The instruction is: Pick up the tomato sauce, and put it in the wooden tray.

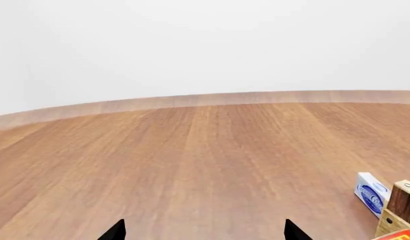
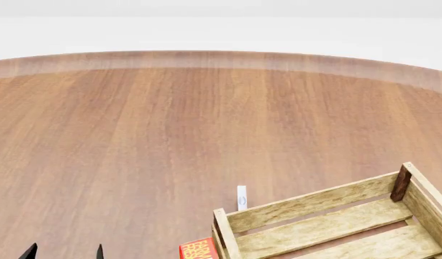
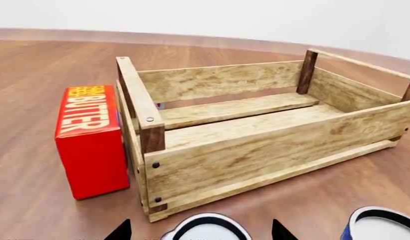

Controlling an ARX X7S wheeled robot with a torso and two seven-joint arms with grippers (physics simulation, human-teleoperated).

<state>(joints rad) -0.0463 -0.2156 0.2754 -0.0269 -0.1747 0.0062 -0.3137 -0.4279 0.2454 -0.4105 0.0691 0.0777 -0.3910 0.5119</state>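
Note:
In the right wrist view the tomato sauce shows only as a silver-white top with a dark rim; its label is hidden. My right gripper is open, with one dark fingertip on each side of that can and apart from it. The wooden tray, a light slatted crate with darker corner posts, stands just beyond the can and holds nothing. It also shows in the head view, and its corner shows in the left wrist view. My left gripper is open and empty over bare table, and shows in the head view.
A red butter box stands against the tray's short end and shows in the head view. A blue-rimmed can stands beside the tomato sauce. A small white and blue box stands behind the tray and shows in the left wrist view. The round wooden table stretches far ahead.

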